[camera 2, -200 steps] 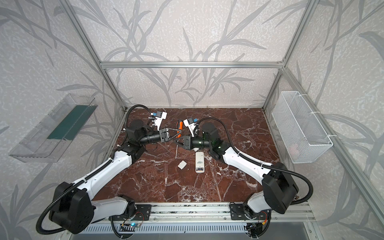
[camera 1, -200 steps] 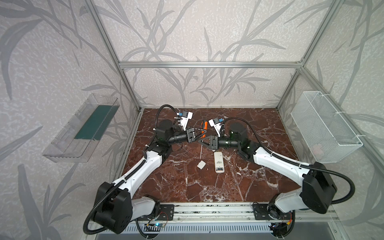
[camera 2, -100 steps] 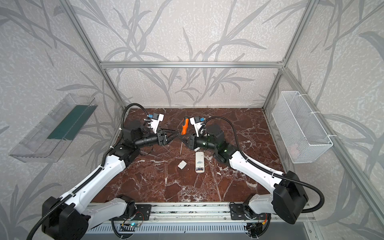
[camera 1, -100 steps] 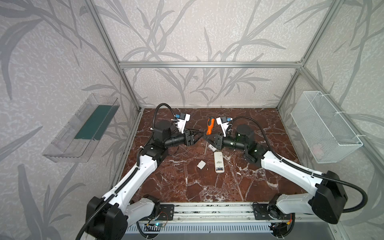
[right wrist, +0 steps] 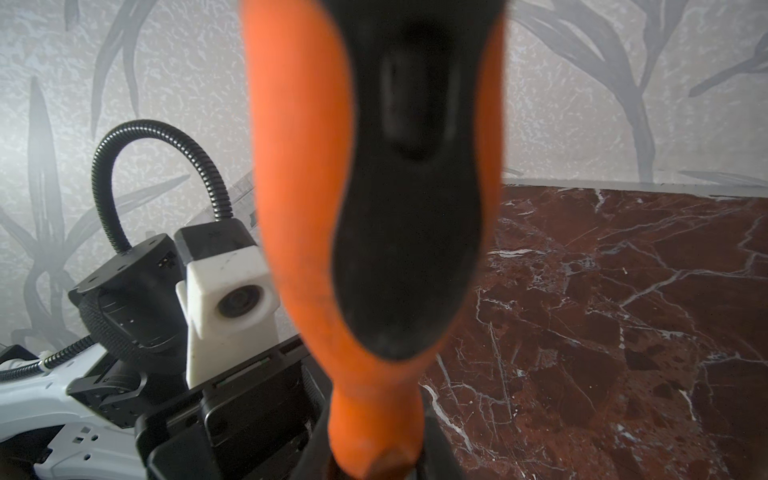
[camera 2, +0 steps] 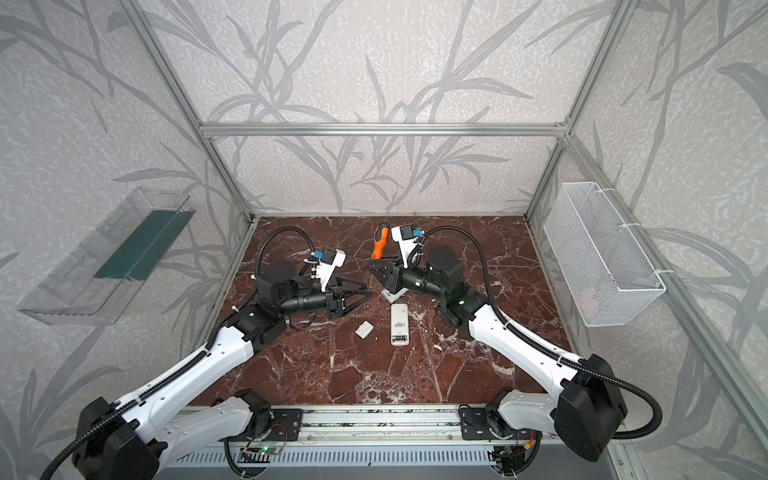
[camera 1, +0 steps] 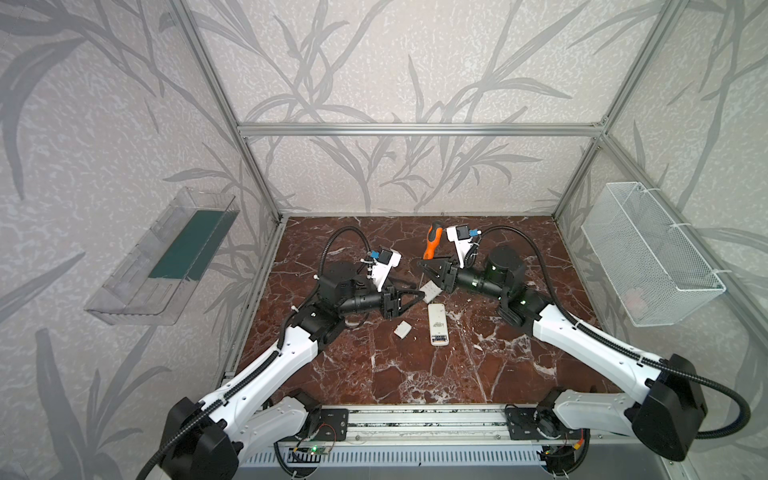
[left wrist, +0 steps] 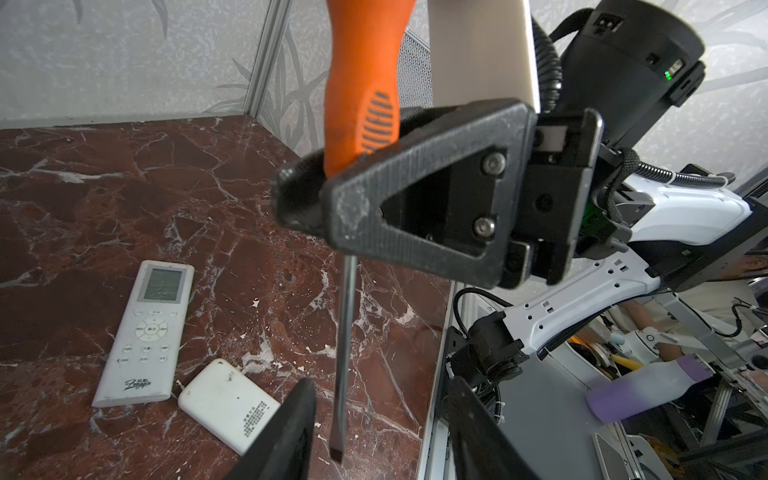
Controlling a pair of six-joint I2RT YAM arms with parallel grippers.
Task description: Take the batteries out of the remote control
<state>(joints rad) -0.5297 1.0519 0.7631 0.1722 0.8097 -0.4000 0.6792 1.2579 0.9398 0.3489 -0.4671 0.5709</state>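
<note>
Right fingers (left wrist: 415,166) clamp the screwdriver (left wrist: 361,83); left fingers (left wrist: 286,432) gape empty.
Keep the blade vertical, aim for the remote (left wrist: 145,332).

A robot lab's test booth: an aluminium frame (camera 1: 415,129) holds leaf-patterned wall panels (camera 1: 374,62) around a marble-look table (camera 1: 415,374). A left arm (camera 1: 270,374) and a right arm (camera 1: 590,345) are bolted to a front rail (camera 1: 415,417). A wire basket (camera 1: 648,257) and a clear tray (camera 1: 137,282) hang on the walls.

orange screwdriver (camera 1: 431,246), white cover (camera 1: 402,329), wire basket (camera 1: 623,249)
</note>
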